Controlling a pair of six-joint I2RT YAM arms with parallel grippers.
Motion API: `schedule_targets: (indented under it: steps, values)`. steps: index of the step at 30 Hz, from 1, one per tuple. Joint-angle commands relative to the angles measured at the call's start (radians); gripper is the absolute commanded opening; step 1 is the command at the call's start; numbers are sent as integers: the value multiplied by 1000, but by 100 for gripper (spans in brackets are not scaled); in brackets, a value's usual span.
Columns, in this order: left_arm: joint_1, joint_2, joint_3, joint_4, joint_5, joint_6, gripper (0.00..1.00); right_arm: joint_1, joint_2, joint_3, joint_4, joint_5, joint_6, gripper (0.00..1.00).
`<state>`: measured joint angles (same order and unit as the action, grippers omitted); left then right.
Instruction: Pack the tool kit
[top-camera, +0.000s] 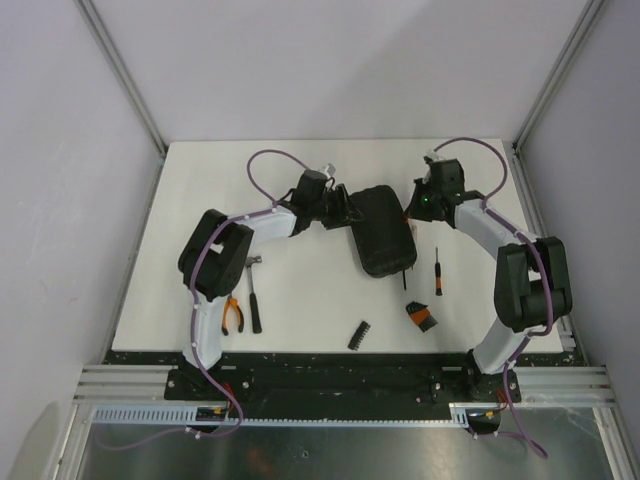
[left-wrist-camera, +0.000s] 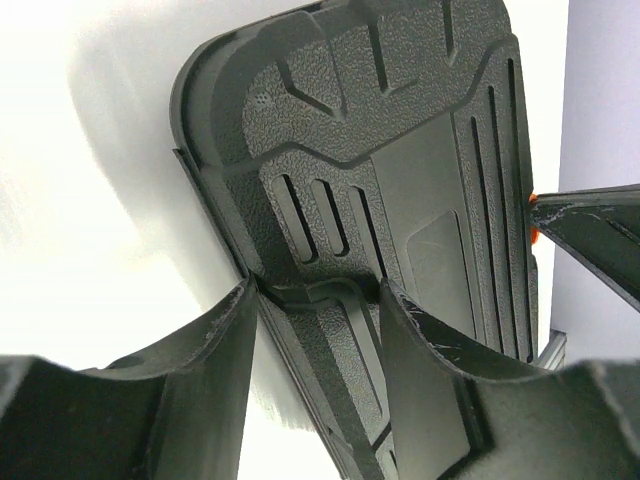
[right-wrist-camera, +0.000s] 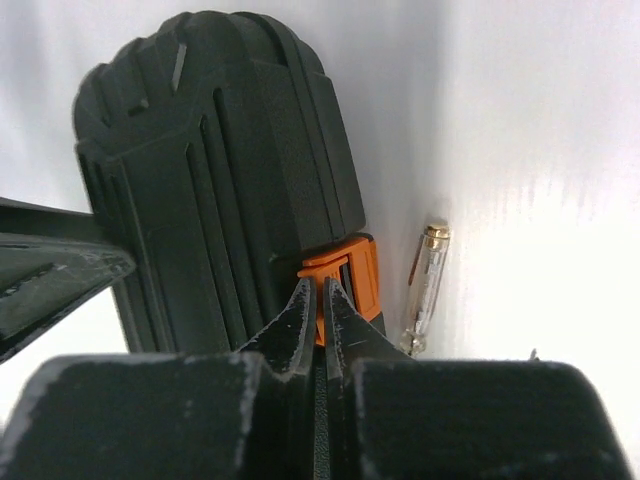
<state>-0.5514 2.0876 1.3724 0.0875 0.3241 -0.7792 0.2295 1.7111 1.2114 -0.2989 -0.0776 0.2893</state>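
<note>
The right gripper (right-wrist-camera: 320, 300) is closed: its two black fingers meet, and their tips touch the small orange plastic latch (right-wrist-camera: 350, 270) on the side of the black rounded plastic case (right-wrist-camera: 220, 170). Whether a part of the latch is pinched between them, I cannot tell. The left gripper (left-wrist-camera: 318, 290) stands half open at the opposite side of the case, one finger over the ribbed lid and one at the outer edge. It is not clear if they press the case. The case lies closed in the middle of the white table (top-camera: 300, 170), between both arms. Just beside the latch lies a thin tool with a clear handle (right-wrist-camera: 425, 285). Nearer to the arm bases, outside the case, lie orange-handled pliers (top-camera: 232, 315), a small hammer (top-camera: 253, 297), a slim black screwdriver (top-camera: 437, 272), a black bit strip (top-camera: 359, 335) and a small black and orange piece (top-camera: 420, 316).
</note>
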Motion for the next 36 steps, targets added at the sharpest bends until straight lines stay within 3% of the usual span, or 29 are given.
schedule_targets:
  steps: [1,11,13,17,20,25,29,36]
  values:
    - [-5,57,-20,-145,-22,44,39,-103,-25,-79,27,-165,96,0]
    - [-5,64,-22,-153,-19,40,39,-190,-45,-147,103,-295,151,0]
    - [-5,63,-22,-152,-19,41,41,-207,-52,-152,116,-310,153,9]
    - [-5,50,-17,-152,-28,56,52,-218,-89,-158,151,-330,159,48]
    - [-5,34,-16,-153,-40,71,61,-220,-123,-159,177,-334,171,64]
    - [-5,25,-10,-157,-52,83,60,-222,-141,-159,184,-356,190,76]
    - [-5,33,-10,-164,-49,81,55,-218,-144,-175,185,-433,220,80]
    - [-5,43,-16,-166,-29,71,56,-168,-188,-246,112,-500,214,87]
